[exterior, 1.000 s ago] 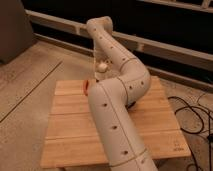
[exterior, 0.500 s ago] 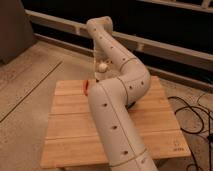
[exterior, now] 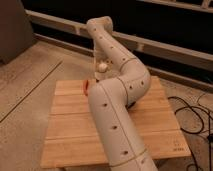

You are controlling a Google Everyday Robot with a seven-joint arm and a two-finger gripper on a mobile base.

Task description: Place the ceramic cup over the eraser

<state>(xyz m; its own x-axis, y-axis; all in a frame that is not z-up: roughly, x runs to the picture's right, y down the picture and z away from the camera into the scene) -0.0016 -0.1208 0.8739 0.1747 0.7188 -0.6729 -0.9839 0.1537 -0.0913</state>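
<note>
My white arm rises from the bottom of the camera view, bends at the right and comes back down over the far left part of the wooden table (exterior: 70,135). The gripper (exterior: 100,70) hangs there, mostly hidden behind my forearm. A small white round thing (exterior: 102,66) shows at the gripper; it may be the ceramic cup, but I cannot tell for sure. A small red-orange object (exterior: 86,88), possibly the eraser, lies on the table just left of and below the gripper, partly hidden by the arm.
A dark shape (exterior: 133,103), perhaps a bowl, peeks out behind my arm at the table's right middle. Black cables (exterior: 192,112) lie on the floor to the right. A ledge (exterior: 165,47) runs along the back.
</note>
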